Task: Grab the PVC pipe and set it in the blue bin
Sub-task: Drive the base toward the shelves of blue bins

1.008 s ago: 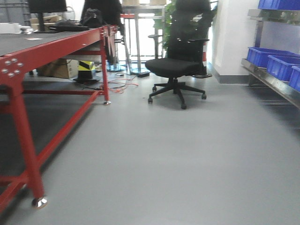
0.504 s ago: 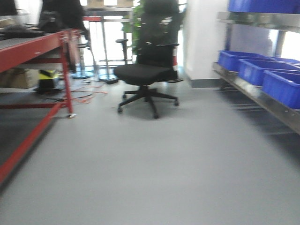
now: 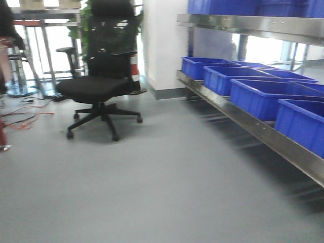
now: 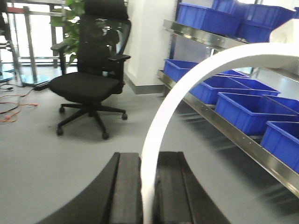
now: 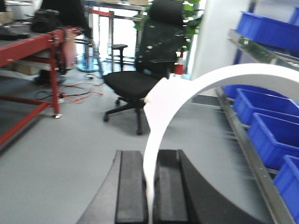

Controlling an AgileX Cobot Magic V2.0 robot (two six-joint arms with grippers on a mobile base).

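Grey floor (image 3: 167, 192) fills most of the front view, bare except for an orange cable at the far left. Along its right side runs a steel rack (image 3: 243, 126). A red table (image 5: 28, 46) shows mostly in the right wrist view, well off to the left. Between them, near the white wall, stands a black office chair (image 3: 98, 88). The rack's lower shelf carries a row of blue bins (image 3: 263, 96), open-topped and side by side, and none is under either arm yet. The left gripper (image 4: 148, 158) has its black pads pressed onto one end of the PVC pipe (image 4: 196, 70), whose white arc rises from the pads and curves off to the right. The right gripper (image 5: 150, 156) pinches a second PVC pipe (image 5: 210, 77) in the same way, a flat tab showing partway up its curve. Each piece looks light, stiff and smooth, so weight should be no trouble. With only one end gripped, however, the long free arc could swivel or slip between the pads. A firm hold across the thin wall suits it, and the release is best made low over a bin, since a hard half-ring may bounce or roll.
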